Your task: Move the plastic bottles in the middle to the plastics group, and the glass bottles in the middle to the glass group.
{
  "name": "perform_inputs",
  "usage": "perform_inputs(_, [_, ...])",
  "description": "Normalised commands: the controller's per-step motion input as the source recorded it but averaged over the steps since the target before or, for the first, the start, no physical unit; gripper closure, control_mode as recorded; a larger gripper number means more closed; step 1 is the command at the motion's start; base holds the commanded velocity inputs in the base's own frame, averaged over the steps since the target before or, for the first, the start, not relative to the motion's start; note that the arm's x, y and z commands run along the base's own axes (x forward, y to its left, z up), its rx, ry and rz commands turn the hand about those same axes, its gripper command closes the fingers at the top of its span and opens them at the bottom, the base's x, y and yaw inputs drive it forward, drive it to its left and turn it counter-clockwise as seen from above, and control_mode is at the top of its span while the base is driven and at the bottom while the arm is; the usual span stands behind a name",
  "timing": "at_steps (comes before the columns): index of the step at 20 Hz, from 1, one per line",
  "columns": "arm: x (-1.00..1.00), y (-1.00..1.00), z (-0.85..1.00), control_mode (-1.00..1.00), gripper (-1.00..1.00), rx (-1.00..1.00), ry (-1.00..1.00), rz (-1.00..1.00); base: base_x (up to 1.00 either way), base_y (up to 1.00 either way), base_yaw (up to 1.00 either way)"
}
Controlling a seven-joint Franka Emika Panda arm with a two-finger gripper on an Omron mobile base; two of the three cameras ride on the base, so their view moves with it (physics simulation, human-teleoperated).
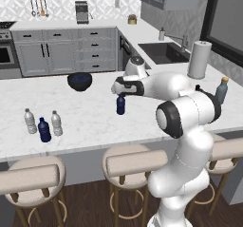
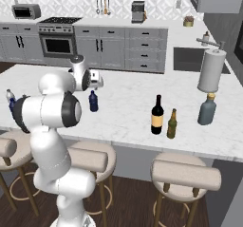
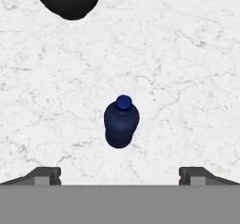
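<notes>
gripper over the dark blue bottle, nothing held

far left of the gripper [image 1: 120,94]: plastics group [image 1: 43,125] near the worktop [image 1: 95,121] front edge. directly under it: dark blue bottle [image 3: 121,122], upright, centred between fully spread jaws, lined up for a top-down grab by the look of it. right: black wine bottle [image 2: 157,115], then the glass group [image 2: 207,109], amber beer bottle [image 2: 172,124] just beside the wine bottle.
</notes>
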Motion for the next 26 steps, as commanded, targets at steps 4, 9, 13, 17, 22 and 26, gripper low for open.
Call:
perform_inputs(4, [0.31, 0.00, -0.35, -1.00, -1.00, 0.00, 0.10, 0.02, 0.00, 0.00, 0.00])
perform_inputs(9, [0.30, 0.01, -0.11, -1.00, -1.00, 0.00, 0.09, 0.02, 0.00, 0.00, 0.00])
perform_inputs(13, [0.30, 0.04, 0.00, -1.00, -1.00, 0.00, 0.05, 0.00, 0.00, 0.00, 0.00])
perform_inputs(17, [0.07, 0.01, -0.04, -1.00, -1.00, 0.00, 0.02, 0.00, 0.00, 0.00, 0.00])
perform_inputs(22, [0.00, 0.01, -0.33, -1.00, -1.00, 0.00, 0.00, 0.00, 0.00, 0.00, 0.00])
perform_inputs(26, [0.00, 0.04, -0.27, -1.00, -1.00, 0.00, 0.00, 0.00, 0.00, 0.00, 0.00])
